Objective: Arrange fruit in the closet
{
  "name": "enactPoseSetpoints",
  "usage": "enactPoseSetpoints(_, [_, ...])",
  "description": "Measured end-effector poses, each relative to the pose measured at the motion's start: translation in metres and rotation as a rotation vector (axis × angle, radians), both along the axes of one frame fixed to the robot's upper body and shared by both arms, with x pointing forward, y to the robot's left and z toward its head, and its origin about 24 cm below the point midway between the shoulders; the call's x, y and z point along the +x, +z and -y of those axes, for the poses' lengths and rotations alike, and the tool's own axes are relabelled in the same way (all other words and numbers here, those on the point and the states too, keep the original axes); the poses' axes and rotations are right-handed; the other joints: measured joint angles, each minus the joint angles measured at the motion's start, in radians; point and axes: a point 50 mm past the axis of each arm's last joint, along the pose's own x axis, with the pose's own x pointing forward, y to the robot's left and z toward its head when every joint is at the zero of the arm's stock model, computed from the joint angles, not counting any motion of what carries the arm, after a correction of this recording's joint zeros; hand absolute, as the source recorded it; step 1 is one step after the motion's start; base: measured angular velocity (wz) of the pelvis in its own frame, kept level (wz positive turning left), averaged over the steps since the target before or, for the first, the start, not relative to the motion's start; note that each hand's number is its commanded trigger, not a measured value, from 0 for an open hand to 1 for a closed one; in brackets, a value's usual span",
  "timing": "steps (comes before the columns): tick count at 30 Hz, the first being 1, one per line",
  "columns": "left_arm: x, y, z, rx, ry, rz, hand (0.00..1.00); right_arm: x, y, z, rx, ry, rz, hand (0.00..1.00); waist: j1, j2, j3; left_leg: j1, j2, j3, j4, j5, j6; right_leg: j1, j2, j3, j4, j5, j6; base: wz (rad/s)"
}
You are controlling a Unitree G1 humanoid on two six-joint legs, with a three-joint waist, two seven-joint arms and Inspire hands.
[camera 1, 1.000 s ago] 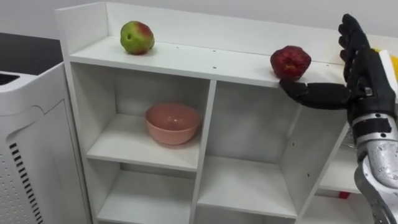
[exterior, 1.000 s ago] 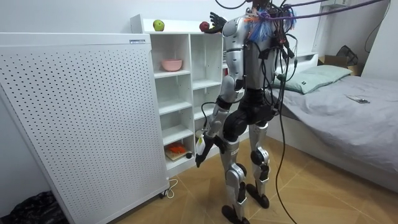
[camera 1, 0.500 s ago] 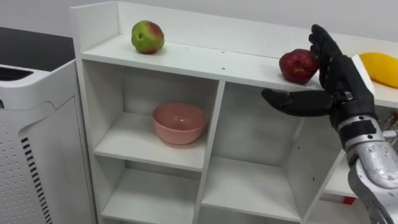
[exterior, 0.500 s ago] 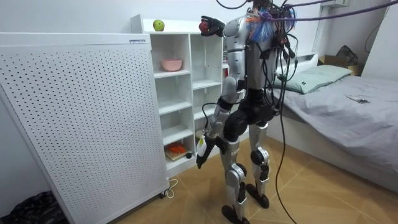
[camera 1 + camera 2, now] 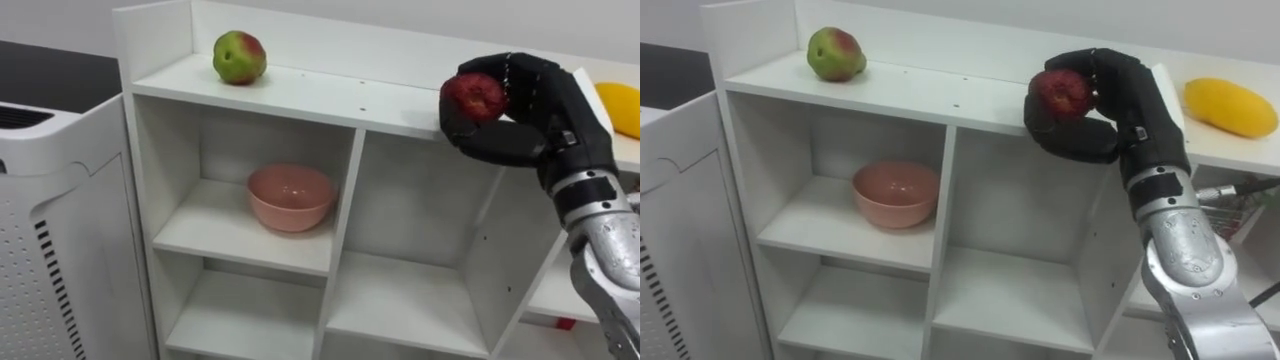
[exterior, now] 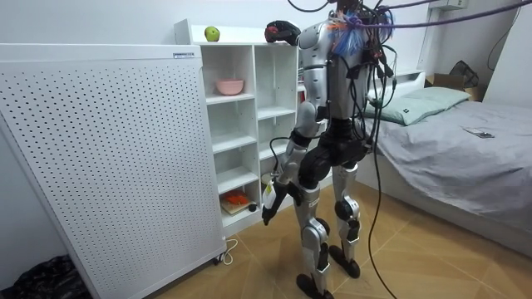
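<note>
Your right hand has its dark fingers curled round the red apple, thumb underneath, at the front edge of the closet's smooth white top board. I can't tell if it's resting on the board. A round green-red apple sits at the far left of that board, and a long yellow fruit at the right. A glossy pink bowl is one shelf down. Your left hand hangs by the hip, too small to read its state.

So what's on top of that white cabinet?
A green-red apple at its left end, a yellow fruit at its right, and a red apple gripped by the robot's right hand. The hand hides whether it touches the cabinet top.
</note>
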Motion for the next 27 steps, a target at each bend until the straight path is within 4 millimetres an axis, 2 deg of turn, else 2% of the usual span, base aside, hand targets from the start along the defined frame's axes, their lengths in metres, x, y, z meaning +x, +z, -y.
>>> enactPoseSetpoints(12, [-0.005,-0.002,0.001,-0.005,0.002,-0.026,0.0,-0.003,0.006,-0.005,0.002,0.021,0.018,1.0,-0.004,0.002,0.0007,-0.002,0.0,0.009,0.001,0.0,0.0,-0.002,0.0,0.003,0.001,0.0,0.0,0.0])
enactPoseSetpoints(14, [-0.004,-0.002,0.001,-0.005,0.0,-0.023,0.0,-0.009,0.013,-0.011,-0.004,0.046,0.05,1.0,-0.003,0.002,0.0004,-0.002,0.0,0.009,0.0,0.0,0.0,-0.003,0.001,0.006,0.0,0.0,0.0,0.0])
enactPoseSetpoints(16, [-0.003,-0.001,0.001,-0.006,-0.001,-0.02,0.0,-0.025,0.024,-0.025,-0.029,0.125,0.124,1.0,-0.004,0.005,-0.0011,0.0,0.001,0.009,0.0,0.0,0.0,0.001,0.001,0.003,0.0,0.0,0.0,0.0])
enactPoseSetpoints(19, [-0.001,-0.001,0.001,-0.005,0.0,-0.015,0.0,-0.037,0.03,-0.04,-0.066,0.215,0.166,1.0,-0.004,0.007,-0.0017,0.012,0.001,0.009,0.0,0.0,0.0,0.011,0.001,0.011,-0.001,0.0,0.0,0.0])
enactPoseSetpoints(22, [0.0,-0.001,0.002,-0.004,-0.002,-0.01,0.0,-0.046,0.026,-0.052,-0.072,0.262,0.184,1.0,0.0,0.011,-0.0028,0.017,0.001,0.009,-0.001,0.0,0.0,0.019,0.001,0.01,-0.001,0.0,0.0,0.0])
enactPoseSetpoints(25, [-0.002,-0.002,0.003,0.005,0.001,-0.015,0.0,-0.051,0.02,-0.064,-0.081,0.331,0.168,1.0,0.001,0.018,0.0012,0.013,0.001,0.01,0.0,0.0,0.0,0.016,0.001,0.009,0.0,0.0,0.0,-0.01])
enactPoseSetpoints(27, [-0.006,-0.004,0.003,0.01,0.001,-0.025,0.0,-0.054,0.015,-0.07,-0.091,0.373,0.152,1.0,-0.001,0.022,-0.0005,0.009,0.001,0.01,0.001,0.0,0.0,0.013,0.001,0.009,0.002,0.0,0.0,0.0])
